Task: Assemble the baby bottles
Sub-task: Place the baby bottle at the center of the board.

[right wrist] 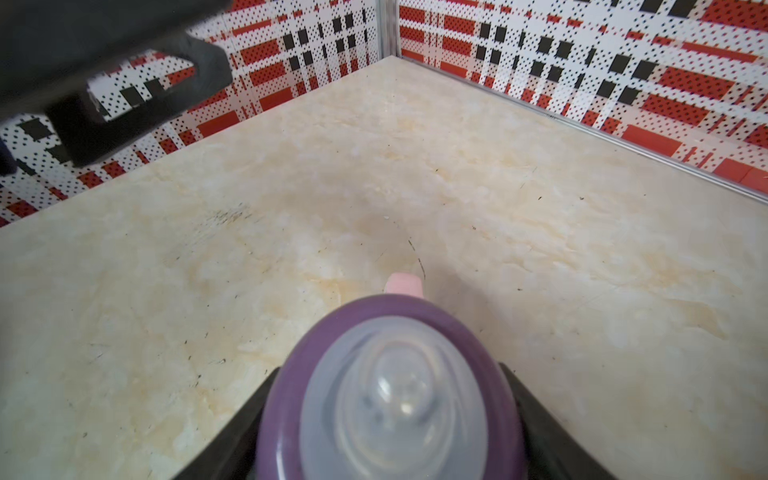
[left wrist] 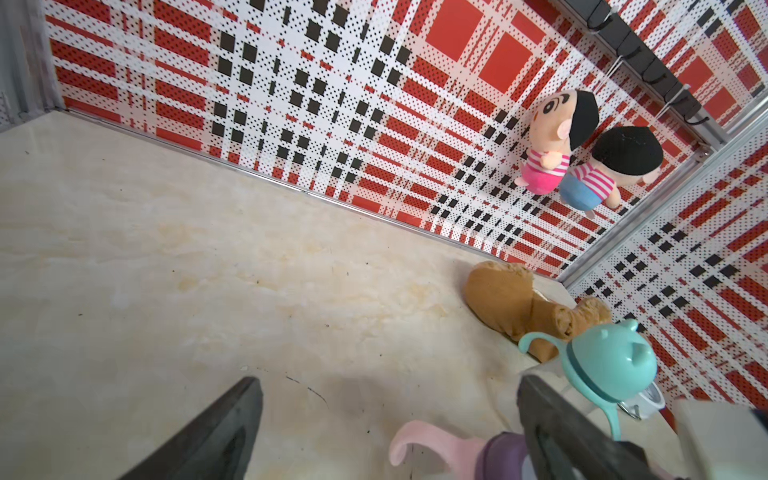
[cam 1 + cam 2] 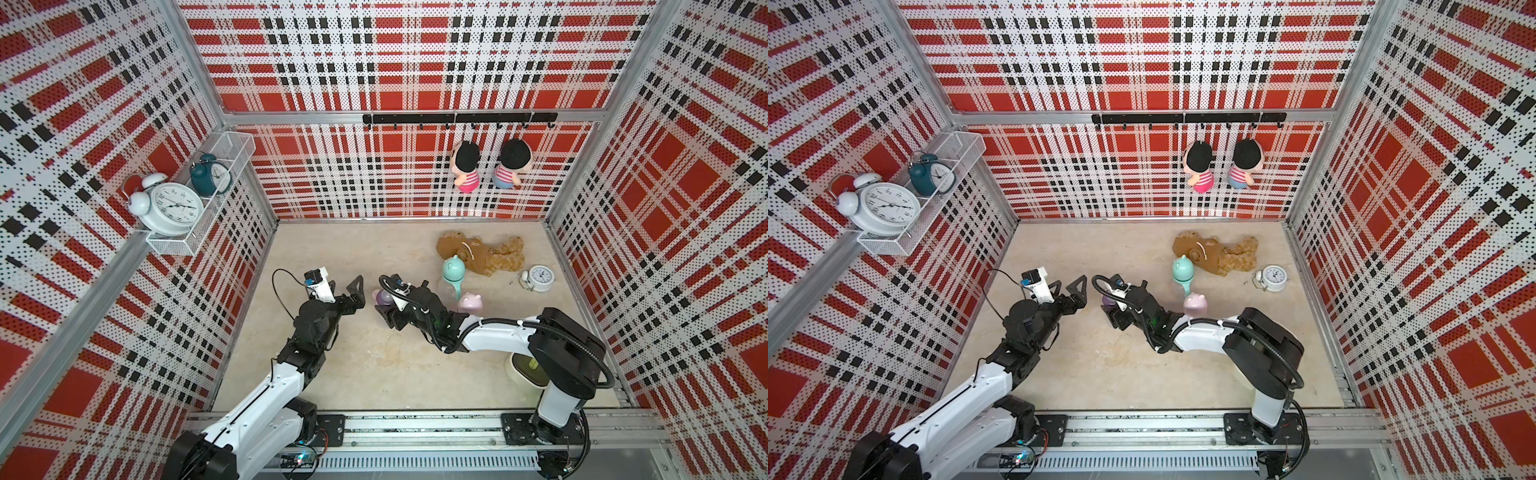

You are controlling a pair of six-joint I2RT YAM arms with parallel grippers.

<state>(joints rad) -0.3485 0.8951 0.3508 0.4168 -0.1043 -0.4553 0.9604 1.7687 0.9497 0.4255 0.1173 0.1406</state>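
Observation:
My right gripper (image 3: 385,308) is shut on a baby bottle (image 1: 390,399) with a purple collar (image 3: 382,297) and a clear teat, held just above the floor. Its pink handle (image 2: 432,446) curves out toward my left gripper (image 3: 347,291). That gripper is wide open and holds nothing, a short gap to the bottle's left. In the left wrist view the handle shows between its fingers (image 2: 232,419), near the far one. A second bottle with a teal eared cap (image 3: 453,272) stands behind the right gripper. A pink eared cap (image 3: 470,302) sits beside the right wrist.
A brown teddy bear (image 3: 482,251) lies at the back right, a small white alarm clock (image 3: 540,278) beside it. A white round container (image 3: 525,368) sits under the right arm. Two dolls (image 3: 467,166) hang on the back wall; a wire shelf (image 3: 174,245) holds clocks.

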